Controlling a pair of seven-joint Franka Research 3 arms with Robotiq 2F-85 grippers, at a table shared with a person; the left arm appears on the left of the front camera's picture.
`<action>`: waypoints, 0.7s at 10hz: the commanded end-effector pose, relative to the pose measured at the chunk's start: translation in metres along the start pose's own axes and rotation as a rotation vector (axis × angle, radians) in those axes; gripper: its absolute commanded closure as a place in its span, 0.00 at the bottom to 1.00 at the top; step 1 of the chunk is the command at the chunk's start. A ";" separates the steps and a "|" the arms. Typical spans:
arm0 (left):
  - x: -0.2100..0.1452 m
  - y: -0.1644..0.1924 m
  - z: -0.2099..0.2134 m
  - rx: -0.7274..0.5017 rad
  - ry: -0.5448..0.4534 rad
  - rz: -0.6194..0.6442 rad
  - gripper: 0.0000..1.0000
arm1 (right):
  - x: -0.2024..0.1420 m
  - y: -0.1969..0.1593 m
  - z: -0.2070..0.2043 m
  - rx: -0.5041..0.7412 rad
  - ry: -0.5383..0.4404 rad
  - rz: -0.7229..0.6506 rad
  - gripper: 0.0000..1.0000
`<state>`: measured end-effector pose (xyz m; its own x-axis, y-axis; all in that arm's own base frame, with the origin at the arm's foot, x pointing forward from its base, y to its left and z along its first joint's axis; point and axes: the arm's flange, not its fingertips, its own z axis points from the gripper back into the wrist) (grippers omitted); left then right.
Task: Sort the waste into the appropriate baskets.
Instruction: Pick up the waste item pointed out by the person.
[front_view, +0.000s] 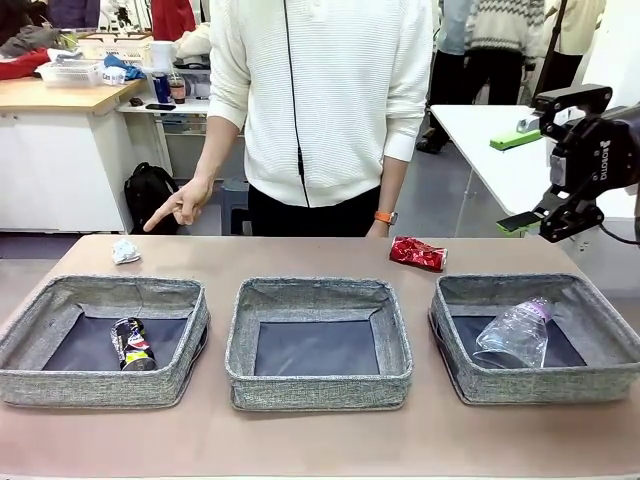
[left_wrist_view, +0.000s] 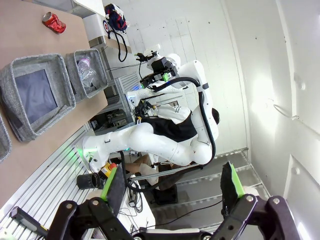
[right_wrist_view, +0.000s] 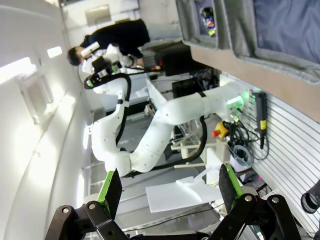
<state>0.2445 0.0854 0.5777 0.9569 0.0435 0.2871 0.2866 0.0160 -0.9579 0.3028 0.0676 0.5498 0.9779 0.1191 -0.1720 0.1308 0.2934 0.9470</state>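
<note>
A: So, how far along is the sorting?

B: Partway, I'd judge. Three baskets stand in a row along the near edge of the desk (front_view: 320, 445). A dark drink can (front_view: 132, 343) lies in the left basket (front_view: 100, 386), and a clear plastic bottle (front_view: 515, 333) lies on its side in the right basket (front_view: 540, 388). The middle basket (front_view: 320, 390) holds nothing.

A: What's loose on the desk?

B: Two pieces, both near the far edge. A crushed red drink can (front_view: 417, 253) lies right of centre, beyond the gap between the middle and right baskets. A white paper wad (front_view: 125, 251) lies toward the far left corner, beyond the left basket.

A: Why is the person's hand (front_view: 180, 207) out like that?

B: It hangs over the far edge with the forefinger aimed down at the wad, apart from it. I read that as marking the next piece to take.

A: And the arms?

B: Neither holds anything. The right gripper (front_view: 520, 180) is spread wide, raised beyond the right edge of the desk, its fingers aimed left. The left gripper (left_wrist_view: 172, 185) is spread just as wide and sits well back from the desk.

A: Where should the two pieces go?

B: Probably the red can joins the other can on the left. The wad, being neither metal nor plastic, likely belongs in the middle basket.
</note>
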 end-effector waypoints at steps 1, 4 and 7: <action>0.000 -0.002 -0.001 -0.024 -0.003 -0.021 0.00 | -0.002 0.005 -0.001 0.016 0.003 -0.014 0.00; 0.018 -0.003 -0.007 0.306 -0.049 -0.068 0.00 | -0.002 0.005 -0.001 0.016 0.003 -0.014 0.00; 0.090 0.038 -0.034 1.234 -0.007 -0.033 0.00 | -0.002 0.005 -0.001 0.016 0.003 -0.014 0.00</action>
<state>0.3176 0.0604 0.5840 0.9174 0.0288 0.3970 0.3062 0.5862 -0.7501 0.3027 0.0679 0.5498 0.9778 0.1193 -0.1720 0.1306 0.2942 0.9468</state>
